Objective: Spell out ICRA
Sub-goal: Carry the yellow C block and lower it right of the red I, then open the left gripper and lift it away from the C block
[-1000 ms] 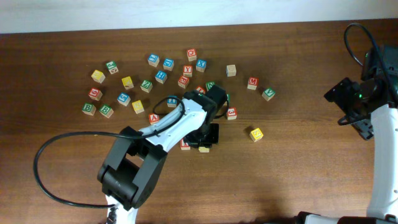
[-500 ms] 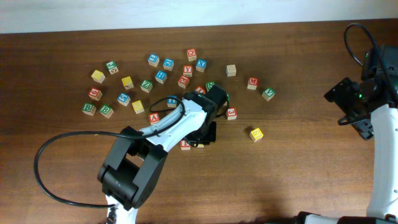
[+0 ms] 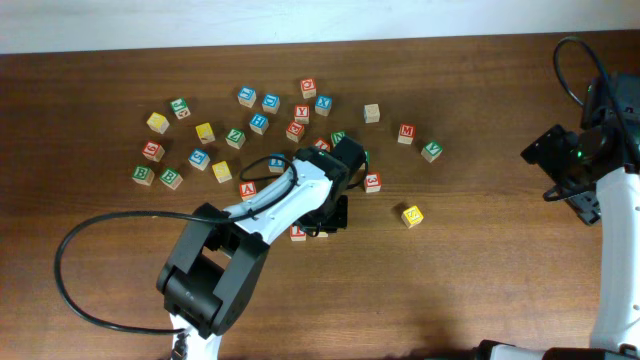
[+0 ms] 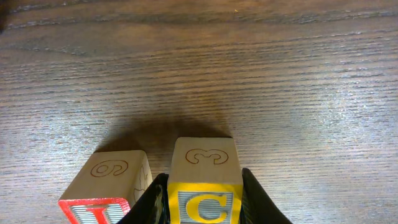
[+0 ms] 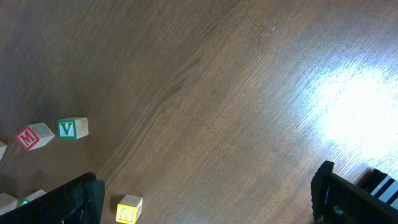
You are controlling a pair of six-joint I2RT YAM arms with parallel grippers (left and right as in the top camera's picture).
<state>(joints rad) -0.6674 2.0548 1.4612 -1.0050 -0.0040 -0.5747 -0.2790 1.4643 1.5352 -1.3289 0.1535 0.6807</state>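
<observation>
The left fingers [image 4: 152,200] pinch the yellow C cube [image 4: 205,158] from both sides. The cube seems to sit on the bench [image 4: 261,68], just beside a red cube [image 4: 112,177]. One finger fits in the thin gap between them. The red cube's letter is cut off at the edge. The C is likely put there so the letters make a row, well apart from the other cubes [image 3: 260,120]. The right fingers [image 5: 78,196] are spread wide and hold nothing. They wait off to the side, probably to keep out of the way.

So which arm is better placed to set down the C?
Left. The left claw grips the yellow C cube, right beside the red-faced cube. The right claw hangs open, far away.
</observation>
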